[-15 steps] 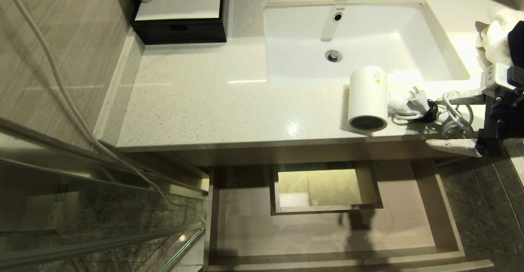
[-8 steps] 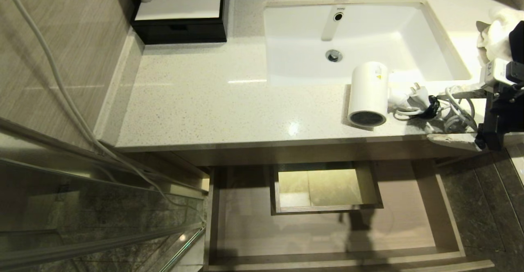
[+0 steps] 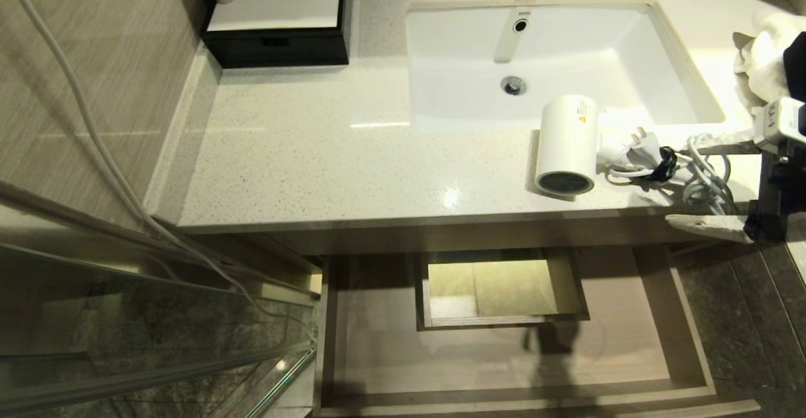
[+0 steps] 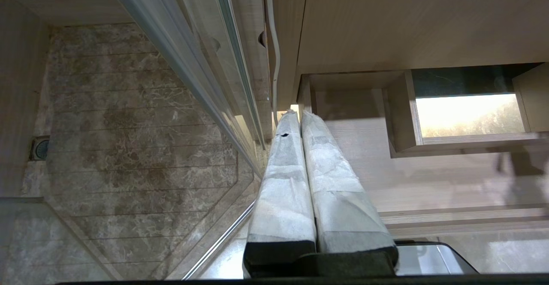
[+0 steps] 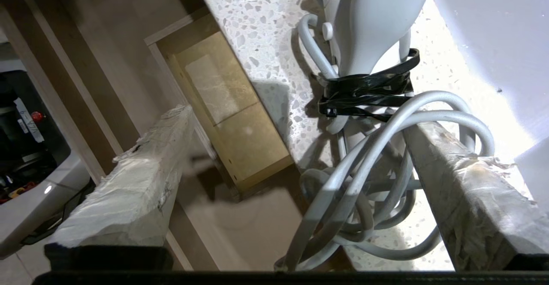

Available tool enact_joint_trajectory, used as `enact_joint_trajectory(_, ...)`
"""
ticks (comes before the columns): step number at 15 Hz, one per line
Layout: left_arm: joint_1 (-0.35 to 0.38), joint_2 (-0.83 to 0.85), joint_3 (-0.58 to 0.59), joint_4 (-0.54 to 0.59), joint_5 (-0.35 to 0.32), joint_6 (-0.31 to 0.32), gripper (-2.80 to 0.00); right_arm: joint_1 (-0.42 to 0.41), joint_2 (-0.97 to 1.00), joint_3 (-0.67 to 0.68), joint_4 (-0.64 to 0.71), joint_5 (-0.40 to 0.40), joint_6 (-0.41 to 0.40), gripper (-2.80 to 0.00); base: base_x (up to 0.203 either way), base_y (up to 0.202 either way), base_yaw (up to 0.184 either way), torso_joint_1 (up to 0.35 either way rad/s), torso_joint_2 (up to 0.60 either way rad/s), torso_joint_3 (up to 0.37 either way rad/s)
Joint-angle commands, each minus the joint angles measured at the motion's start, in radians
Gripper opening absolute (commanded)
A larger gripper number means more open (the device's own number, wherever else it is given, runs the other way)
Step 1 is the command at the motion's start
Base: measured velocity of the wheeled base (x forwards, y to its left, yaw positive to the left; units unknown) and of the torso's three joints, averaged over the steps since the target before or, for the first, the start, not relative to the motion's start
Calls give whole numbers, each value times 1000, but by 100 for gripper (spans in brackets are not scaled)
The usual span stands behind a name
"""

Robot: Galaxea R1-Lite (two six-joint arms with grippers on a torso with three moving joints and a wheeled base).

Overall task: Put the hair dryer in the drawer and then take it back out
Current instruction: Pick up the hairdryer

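- Wide light-brown wood-grain drawer (image 3: pixel 630 349) is sitting pulled out, nothing in it.
- Left gripper (image 4: pixel 300 117) is hanging parked by it, jaws together.
- Right gripper (image 3: pixel 718 185), jaws wide apart, has been easing off the coiled pale cord (image 3: pixel 702 175).
- White cylindrical hair dryer (image 3: pixel 567 144) is lying released on the speckled stone counter (image 3: pixel 315 153), having shifted slightly; take-out step looks finished.

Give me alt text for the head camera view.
A white hair dryer lies on the speckled vanity counter before the sink, its coiled cord beside it. The right gripper stands open around the cord; the drawer below is open.
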Motion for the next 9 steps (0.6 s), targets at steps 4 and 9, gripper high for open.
enact_joint_trajectory(4,0,0,2,0,0,0,-280,-14,-81,52,-2,5,-7,0,0,0,0,0,0,0)
enact_joint_trajectory(9,0,0,2,0,0,0,-280,-14,-154,106,-3,4,-6,0,0,0,0,0,0,0)
